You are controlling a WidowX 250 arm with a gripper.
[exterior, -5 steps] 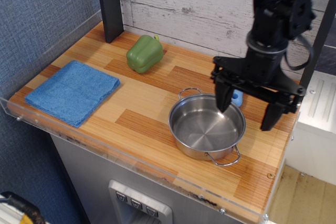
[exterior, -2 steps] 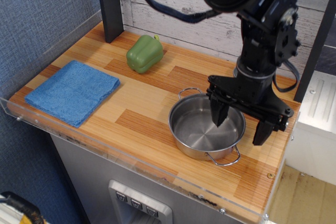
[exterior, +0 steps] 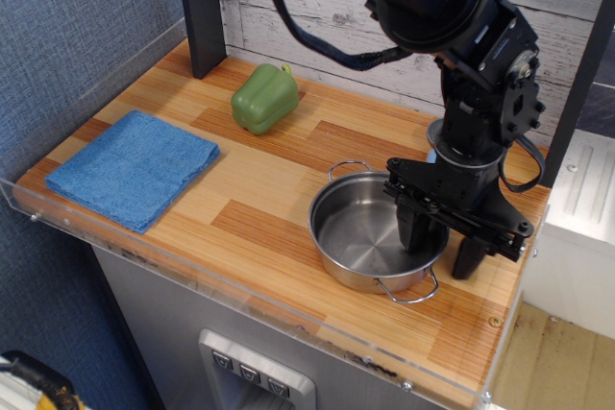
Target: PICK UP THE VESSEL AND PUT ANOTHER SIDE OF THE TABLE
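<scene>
The vessel [exterior: 377, 234] sits upright on the table [exterior: 259, 194], toward the right end of the wooden surface and near the front acrylic edge, in the same spot it occupied in both earlier frames; one wire loop handle points toward the back wall and the other toward the front edge. The gripper [exterior: 442, 242] has descended since a second ago, when it hung above the pot with its black fingers clear of the rim. It now stands lower, with one finger [exterior: 415, 229] reaching down inside the bowl against the right-hand wall and the other finger outside that wall, so the rim lies between them. The span between the fingers has narrowed compared with the earlier frames, yet a gap remains visible at the rim; the jaws stand parted and straddling the wall, and firm contact with the metal cannot be confirmed from this view. The arm's wrist has shifted slightly forward and toward the camera during the descent. The small blue item that showed behind the pot a second ago is now mostly hidden by the arm. The green pepper [exterior: 263, 97] lies at the rear of the table, well apart from the pot, unchanged in position. The blue cloth [exterior: 133, 166] lies folded flat at the left end, likewise unchanged. A dark upright post [exterior: 201, 9] stands at the back left corner.
</scene>
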